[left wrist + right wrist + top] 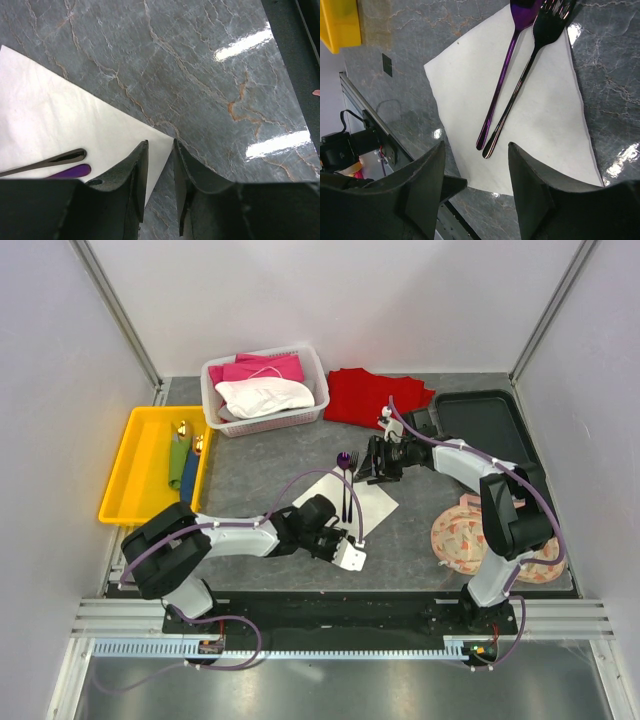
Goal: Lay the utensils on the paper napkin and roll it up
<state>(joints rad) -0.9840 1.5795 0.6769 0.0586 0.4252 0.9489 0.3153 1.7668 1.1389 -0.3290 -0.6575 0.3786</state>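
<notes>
The off-white paper napkin lies on the grey table. A purple spoon and a dark fork lie side by side on it, as the right wrist view shows: spoon, fork, napkin. My left gripper is low at the napkin's near corner, its jaws a narrow gap apart astride that corner, with the handle ends just to its left. My right gripper hangs open and empty above the napkin. Green and blue rolled napkins with gold utensils in them lie in the yellow tray.
A white basket with pink cloth and a white bundle stands at the back. A red cloth lies beside it. A black tray sits at the back right. Patterned cloths lie near the right arm's base.
</notes>
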